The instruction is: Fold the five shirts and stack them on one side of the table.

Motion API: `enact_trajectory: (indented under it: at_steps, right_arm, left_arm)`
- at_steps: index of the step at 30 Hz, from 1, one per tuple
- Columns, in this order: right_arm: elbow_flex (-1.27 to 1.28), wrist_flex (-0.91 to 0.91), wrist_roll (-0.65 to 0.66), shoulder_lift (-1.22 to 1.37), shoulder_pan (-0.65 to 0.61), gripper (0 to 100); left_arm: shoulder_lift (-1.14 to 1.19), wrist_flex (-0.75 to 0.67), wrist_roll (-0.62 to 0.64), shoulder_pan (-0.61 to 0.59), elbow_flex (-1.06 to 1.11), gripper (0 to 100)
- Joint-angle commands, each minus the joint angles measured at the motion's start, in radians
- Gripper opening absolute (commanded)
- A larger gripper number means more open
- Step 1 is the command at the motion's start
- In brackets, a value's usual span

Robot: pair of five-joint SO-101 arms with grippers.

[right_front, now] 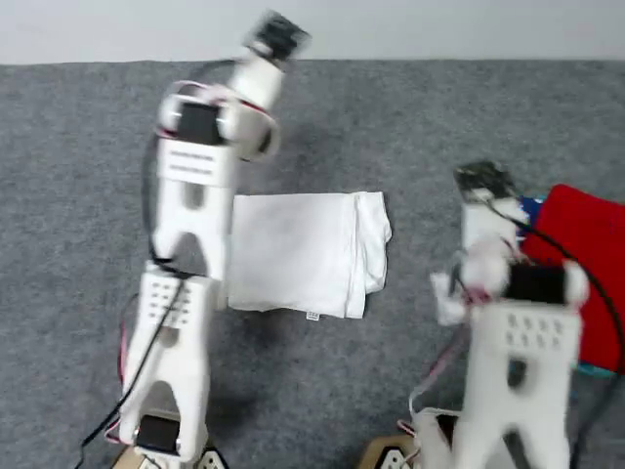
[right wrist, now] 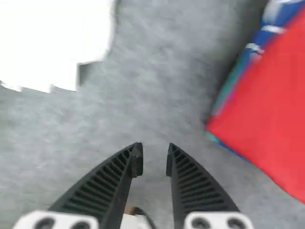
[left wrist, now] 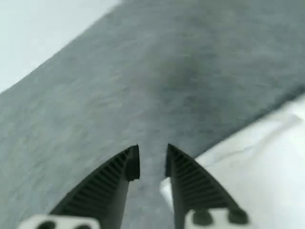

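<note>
The white shirt (right_front: 303,252) is lying folded in the middle of the counter (right_front: 78,195), so folding is looking done and stacking seems to be coming next. That means gripping an edge and carrying it onto the red shirt (right_front: 586,254) at the right side. The left claw (left wrist: 152,164) and right claw (right wrist: 152,162) are both hanging slightly apart, holding nothing. I am counting one white shirt, one red, and at least one blue layer (right wrist: 279,16) beneath.

Bare mat (right wrist: 157,95) between white shirt (right wrist: 52,38) and stack (right wrist: 271,109).
</note>
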Motion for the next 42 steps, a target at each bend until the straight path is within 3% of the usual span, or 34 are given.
enact_trajectory:
  at_steps: [1, 8, 18, 30, 42]
  right_arm:
    - [-0.192, -0.013, -0.135, 0.24, -0.16, 10.7]
    - [-0.562, -0.013, -0.226, 0.665, -0.317, 11.0]
    - [-1.01, 0.022, -0.252, 1.165, -0.392, 10.8]
    - [-1.424, 0.143, -0.252, 1.501, -0.414, 10.8]
    - [-1.416, 0.148, -0.242, 1.389, -0.395, 11.1]
  left_arm:
    - [-0.169, 0.026, 0.061, -0.107, 0.084, 8]
    - [-0.445, 0.026, 0.095, -0.236, 0.461, 8]
    - [-0.681, -0.008, 0.087, -0.348, 0.842, 8]
    - [-0.69, -0.072, 0.06, -0.405, 0.912, 8]
    - [-0.686, -0.101, 0.051, -0.402, 0.915, 8]
